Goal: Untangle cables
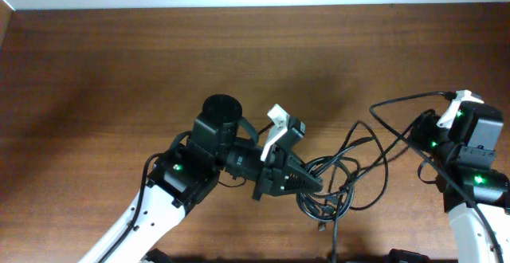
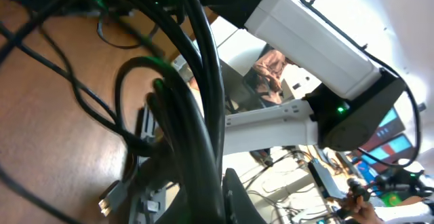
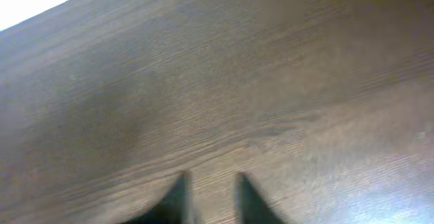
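Observation:
The cables [image 1: 351,175] are a tangle of thin black cords at the front middle-right of the table, with loops reaching right toward the right arm. A small plug end [image 1: 321,225] lies at the front of the tangle. My left gripper [image 1: 311,185] reaches into the tangle from the left and is shut on a bundle of cords. In the left wrist view the bundle [image 2: 196,115] runs up between the fingers [image 2: 203,203], with a silver plug [image 2: 108,200] beside it. My right gripper [image 3: 210,183] is open and empty over bare wood; in the overhead view it is hidden under its arm.
The right arm [image 1: 470,155] stands at the right edge, with a long cord loop [image 1: 398,104] arching toward it. The left arm body [image 1: 191,167] fills the front left. The wooden table [image 1: 119,72] ends at a white wall at the back.

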